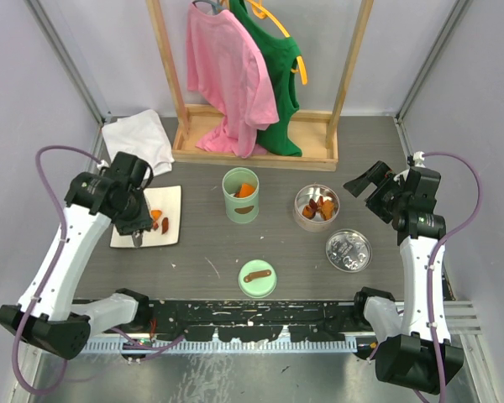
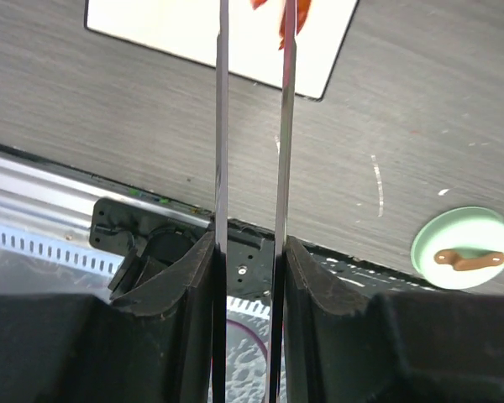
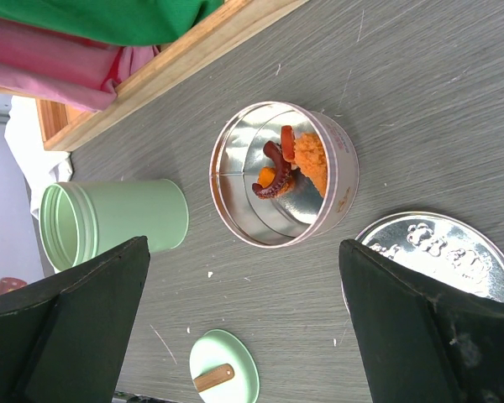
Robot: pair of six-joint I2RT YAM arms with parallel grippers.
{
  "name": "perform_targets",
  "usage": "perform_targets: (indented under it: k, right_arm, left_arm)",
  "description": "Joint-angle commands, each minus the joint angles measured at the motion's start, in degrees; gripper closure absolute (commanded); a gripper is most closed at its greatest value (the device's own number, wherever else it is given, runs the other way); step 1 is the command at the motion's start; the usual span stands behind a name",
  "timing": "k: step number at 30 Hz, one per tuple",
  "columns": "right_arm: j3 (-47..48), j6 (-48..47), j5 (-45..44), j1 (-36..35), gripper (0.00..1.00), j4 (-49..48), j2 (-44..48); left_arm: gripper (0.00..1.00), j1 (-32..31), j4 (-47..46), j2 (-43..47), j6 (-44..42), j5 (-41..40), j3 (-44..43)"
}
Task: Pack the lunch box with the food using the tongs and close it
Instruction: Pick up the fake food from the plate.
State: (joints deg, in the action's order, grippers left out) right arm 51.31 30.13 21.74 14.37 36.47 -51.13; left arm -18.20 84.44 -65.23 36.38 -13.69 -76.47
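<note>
My left gripper [image 1: 134,223] is shut on the tongs [image 2: 221,126], squeezing the two thin metal arms between its fingers [image 2: 189,277]. It hovers over a white plate [image 1: 170,197] that holds orange and red food [image 1: 158,220]. An orange-red piece [image 2: 287,21] shows by the tongs' right arm at the top edge of the left wrist view; the tips are cut off there. An open round metal tin [image 3: 235,201] holds more food [image 3: 302,159]. An open green canister [image 1: 240,206] has an orange piece inside. My right gripper [image 3: 244,248] hangs open and empty above the table near the tin [image 1: 307,195].
A silver lid [image 1: 349,250] lies right of the tin. A green lid with a wooden handle [image 1: 257,278] lies near the front edge. A wooden rack with pink and green shirts [image 1: 235,75] stands at the back, a white cloth [image 1: 139,138] at the back left.
</note>
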Motion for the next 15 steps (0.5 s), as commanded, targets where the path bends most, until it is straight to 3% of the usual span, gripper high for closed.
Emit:
perform_targets:
  k: [1, 8, 15]
  right_arm:
    - [1.1, -0.4, 0.0, 0.2, 0.0, -1.7, 0.8]
    - [1.1, -0.1, 0.0, 0.2, 0.0, -1.7, 1.1]
    - [1.1, -0.1, -0.3, 0.1, 0.0, -1.7, 0.9]
  left_arm:
    - [0.84, 0.4, 2.2, 1.2, -0.9, 0.6, -7.1]
    - [0.87, -2.2, -8.8, 1.1, 0.4, 17.0, -11.3]
    - [0.86, -18.1, -21.3, -5.2, 4.3, 16.5, -16.6]
